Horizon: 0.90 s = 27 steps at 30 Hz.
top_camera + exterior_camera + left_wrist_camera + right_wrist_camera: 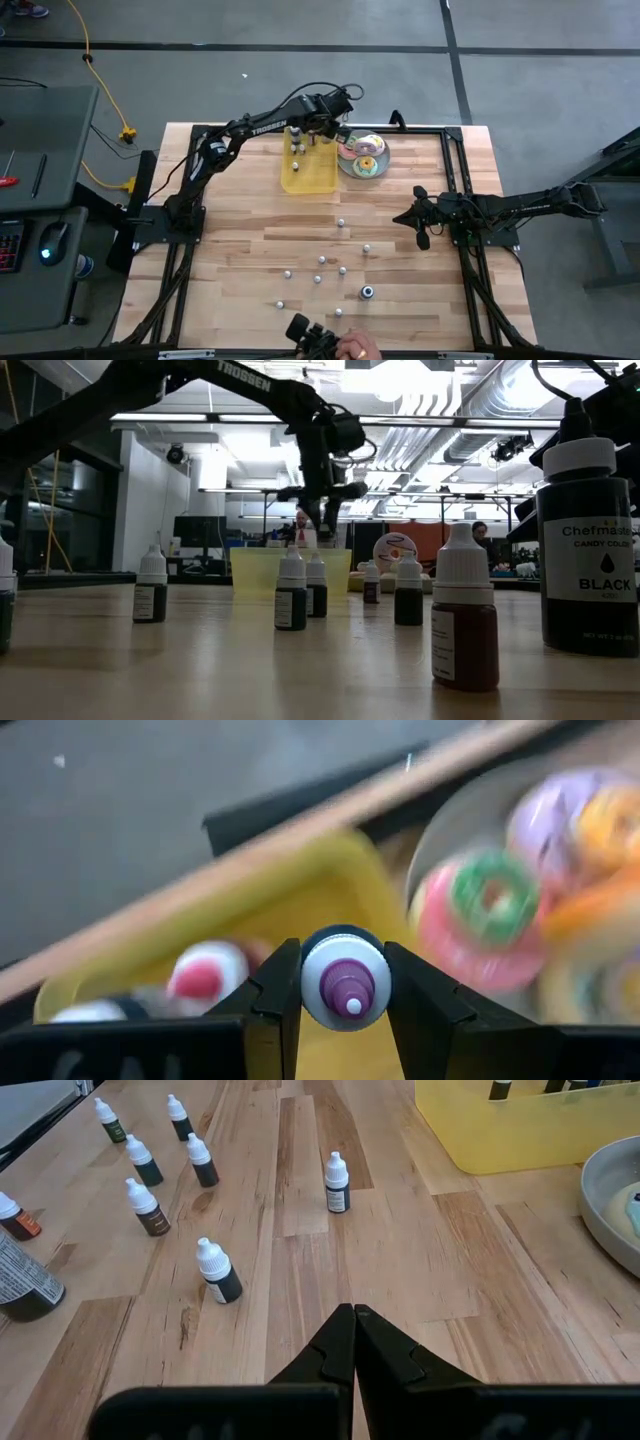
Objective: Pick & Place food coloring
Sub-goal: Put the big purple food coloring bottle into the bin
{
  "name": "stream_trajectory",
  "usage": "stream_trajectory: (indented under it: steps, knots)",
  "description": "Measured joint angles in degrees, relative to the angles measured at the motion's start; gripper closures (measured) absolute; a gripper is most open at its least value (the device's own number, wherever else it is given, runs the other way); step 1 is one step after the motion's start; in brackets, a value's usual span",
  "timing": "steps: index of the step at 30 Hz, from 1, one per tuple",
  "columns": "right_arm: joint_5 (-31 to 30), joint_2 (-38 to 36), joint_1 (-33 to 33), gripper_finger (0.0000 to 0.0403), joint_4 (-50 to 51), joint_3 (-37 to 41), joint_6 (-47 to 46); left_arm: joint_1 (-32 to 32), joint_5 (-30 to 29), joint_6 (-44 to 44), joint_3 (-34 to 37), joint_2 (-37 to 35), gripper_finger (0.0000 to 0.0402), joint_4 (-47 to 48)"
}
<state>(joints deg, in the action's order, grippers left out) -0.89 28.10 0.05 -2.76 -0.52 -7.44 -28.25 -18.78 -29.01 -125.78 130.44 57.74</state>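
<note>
The left gripper (345,995) is clamped on a small white-capped bottle with a purple nozzle tip (345,982), one dark finger on each side of its cap, over the far end of the yellow rectangular plastic tray (309,172). The bottle's body is hidden below the cap in the left wrist view, and in the low view it is lost against the bright room behind. About four more bottles stand in the tray by the overhead count (296,150), though the left wrist view hints at further blurred caps, one reddish (205,975), too smeared to number.

At three o'clock from the tray, just beside it, sits the round grey plate (349,165) of pastel frosted ring doughnuts (366,163); they overlap, so I cannot count them.

Out on the pale wooden plank table (250,240), toward six o'clock of the tray, I make out about nine tiny bottles standing apart (341,223), plus one larger dark bottle with a white cap (368,292). Its label reads BLACK up close in the low view (588,550).

The right gripper (353,1315) hovers over bare wood near the table's three o'clock edge, its smooth dark fingers pressed together, gripping nothing.

At six o'clock, a person's hand (357,348) and a dark object (310,335) are cut off by the edge.
</note>
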Motion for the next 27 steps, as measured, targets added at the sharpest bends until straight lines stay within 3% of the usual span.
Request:
stream_trajectory:
  steps: [22,27]
  knots:
    - [0.00,0.02,0.01,0.0402,-0.02,0.01,0.00,-2.51,4.46,4.88,-0.20,3.31,0.0299,-1.92]
    - [0.00,0.02,0.00,0.0402,0.00,-0.02,0.00,-2.51,4.48,5.90,-0.17,3.27,0.0276,-2.36]
